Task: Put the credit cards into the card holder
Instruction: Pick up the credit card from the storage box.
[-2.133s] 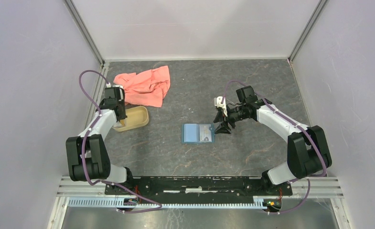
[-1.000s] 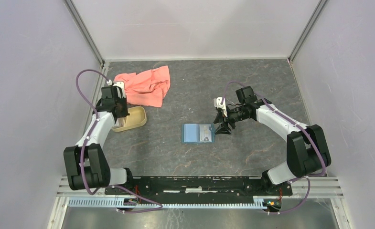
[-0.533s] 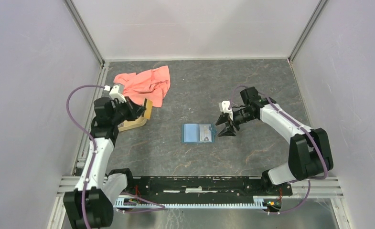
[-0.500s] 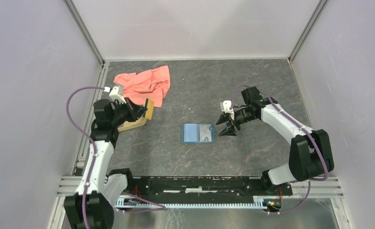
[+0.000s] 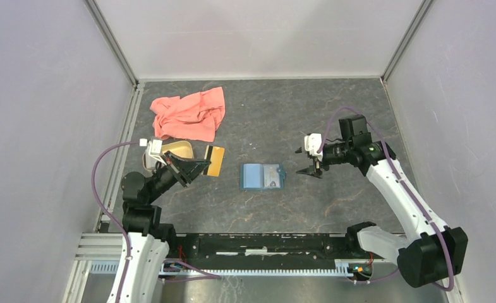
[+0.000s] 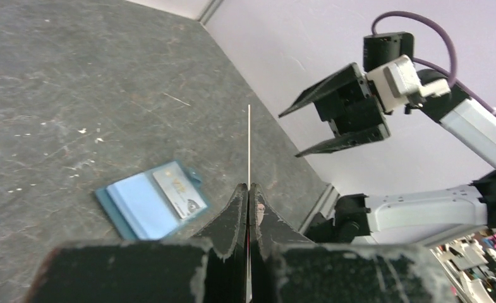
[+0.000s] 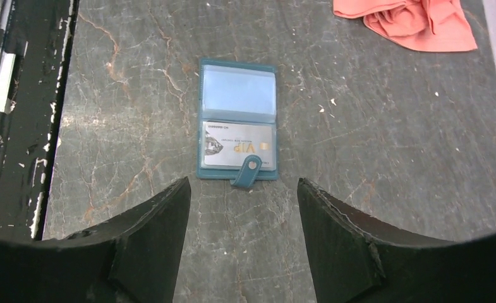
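On the dark stone-patterned table (image 5: 333,113), the teal card holder (image 5: 262,177) lies open and flat, roughly midway between the two arms. A pale card (image 7: 237,146) marked VIP sits in the pocket on the side of the snap tab (image 7: 246,172); the other pocket shows its light-blue lining.

To the left of the holder and apart from it, the left gripper (image 5: 201,166) is raised above the table with its fingers clenched on a gold-yellow credit card (image 5: 216,161), which has a dark stripe along one edge. In the left wrist view this card stands edge-on, a thin pale line rising from between the pressed-together fingers, with the holder lying below and beyond it.

The right gripper (image 5: 313,163) hovers just to the right of the holder, on the snap-tab side. Its fingers are spread apart and grasp nothing. Its wrist camera looks down between them onto the holder.

Behind the left wrist a tan oval dish (image 5: 179,149) rests on the table, partly hidden by the arm; whether anything lies in it cannot be told. A salmon-pink cloth (image 5: 189,113) lies crumpled towards the far left of the table, just beyond the dish.
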`<state>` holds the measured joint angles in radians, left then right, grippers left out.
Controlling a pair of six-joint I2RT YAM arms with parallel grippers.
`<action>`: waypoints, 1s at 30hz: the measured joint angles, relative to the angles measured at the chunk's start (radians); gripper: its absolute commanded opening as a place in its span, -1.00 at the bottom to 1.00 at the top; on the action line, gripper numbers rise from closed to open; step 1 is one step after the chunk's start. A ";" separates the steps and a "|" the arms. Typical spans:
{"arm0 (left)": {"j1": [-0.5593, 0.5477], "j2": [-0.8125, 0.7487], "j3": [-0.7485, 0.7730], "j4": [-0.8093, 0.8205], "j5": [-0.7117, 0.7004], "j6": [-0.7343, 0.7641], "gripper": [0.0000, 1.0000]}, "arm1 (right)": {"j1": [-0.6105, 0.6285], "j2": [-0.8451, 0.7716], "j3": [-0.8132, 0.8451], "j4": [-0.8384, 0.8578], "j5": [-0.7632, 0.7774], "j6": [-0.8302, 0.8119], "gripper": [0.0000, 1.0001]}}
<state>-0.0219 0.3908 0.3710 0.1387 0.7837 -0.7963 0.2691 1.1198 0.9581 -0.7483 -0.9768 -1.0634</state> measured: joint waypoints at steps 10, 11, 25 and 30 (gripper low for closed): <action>-0.085 -0.090 -0.056 0.056 -0.033 -0.086 -0.96 | -0.140 -0.119 -0.160 0.097 -0.043 0.097 0.67; -0.097 -0.091 -0.066 0.058 -0.042 -0.092 -0.96 | -0.147 -0.143 -0.196 0.117 -0.051 0.109 0.71; -0.344 -0.083 -0.160 0.151 -0.241 -0.127 -0.97 | -0.148 -0.139 -0.403 0.412 -0.264 0.268 0.86; -0.467 0.058 -0.159 0.228 -0.323 -0.123 -0.96 | -0.148 -0.082 -0.403 0.438 -0.311 0.302 0.85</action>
<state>-0.4889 0.4484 0.2119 0.3668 0.4610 -0.9192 0.1211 1.0374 0.5552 -0.3099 -1.2881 -0.7612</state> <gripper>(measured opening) 0.031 0.927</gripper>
